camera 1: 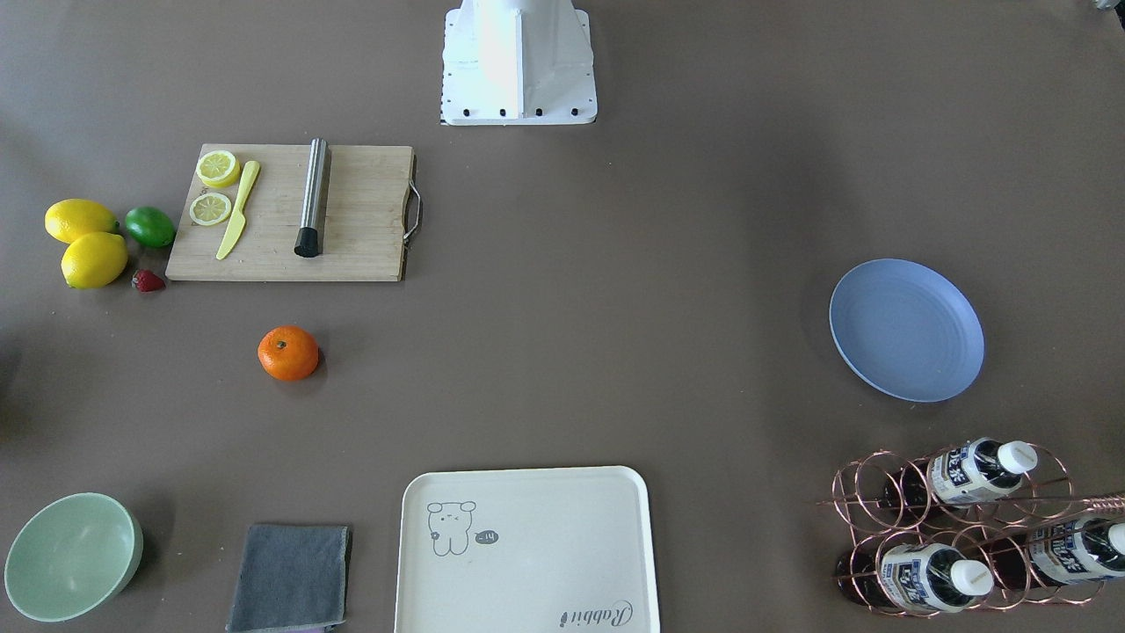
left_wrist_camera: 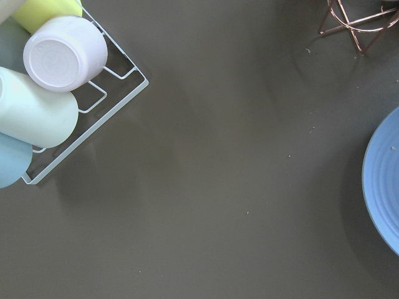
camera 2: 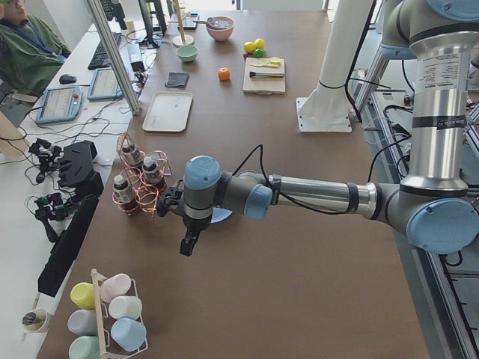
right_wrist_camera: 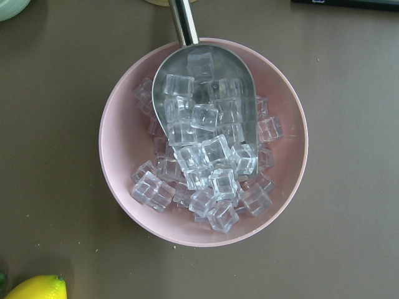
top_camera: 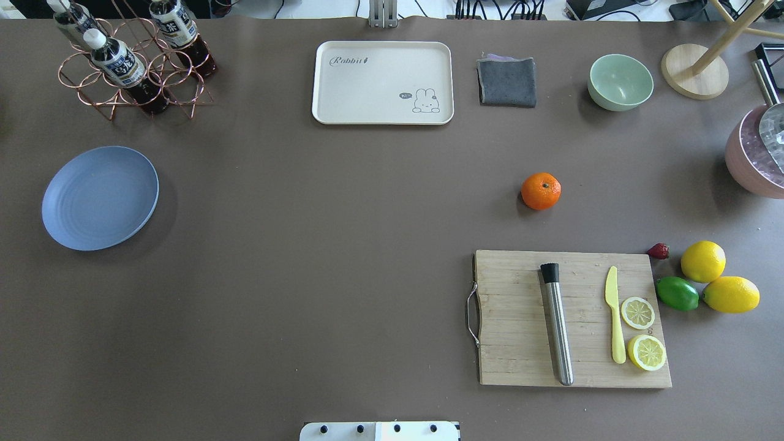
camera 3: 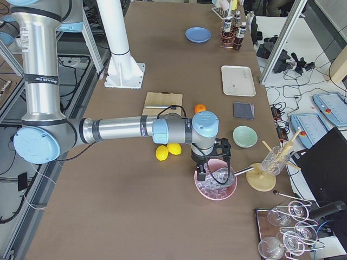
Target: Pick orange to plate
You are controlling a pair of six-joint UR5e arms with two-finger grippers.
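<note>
Orange [camera 1: 288,352] on open tabletop [camera 1: 615,334], plate [camera 1: 907,330] well apart

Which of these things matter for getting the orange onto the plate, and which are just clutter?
For the job:
orange
plate

Just lying about:
lemons
lime
strawberry
cutting board
tray
green bowl
cloth
bottles
ice bowl
</note>
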